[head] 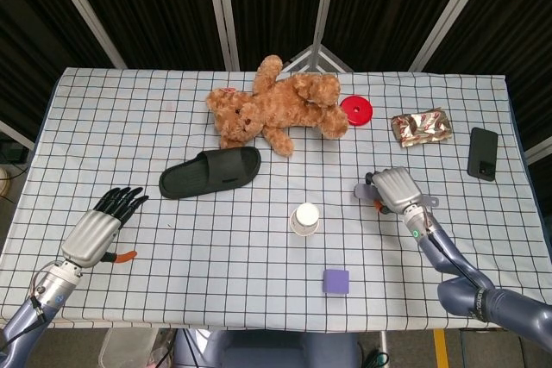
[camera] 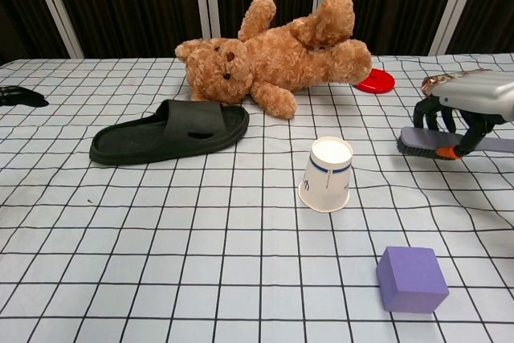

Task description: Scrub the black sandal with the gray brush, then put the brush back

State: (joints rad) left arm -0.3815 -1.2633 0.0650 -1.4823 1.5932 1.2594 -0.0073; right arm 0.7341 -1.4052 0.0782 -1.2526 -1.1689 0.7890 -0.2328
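Observation:
The black sandal (head: 210, 171) (camera: 170, 130) lies sole-down left of the table's middle, below the teddy bear. My right hand (head: 397, 188) (camera: 472, 95) is far off to its right, at the middle right of the table, gripping the gray brush (head: 364, 190) (camera: 419, 143). The brush's bristle head points left and sits low, at or just above the cloth; the orange spot at its handle is my thumb's tip. My left hand (head: 102, 223) (camera: 18, 95) rests at the front left with its fingers straight and apart, holding nothing.
A brown teddy bear (head: 276, 109) lies at the back with a red disc (head: 355, 109) beside it. An upturned paper cup (head: 304, 219) and a purple cube (head: 335, 281) stand at front centre. A foil packet (head: 421, 127) and a black phone (head: 482, 153) lie at right. The small orange thing by my left hand is its thumb.

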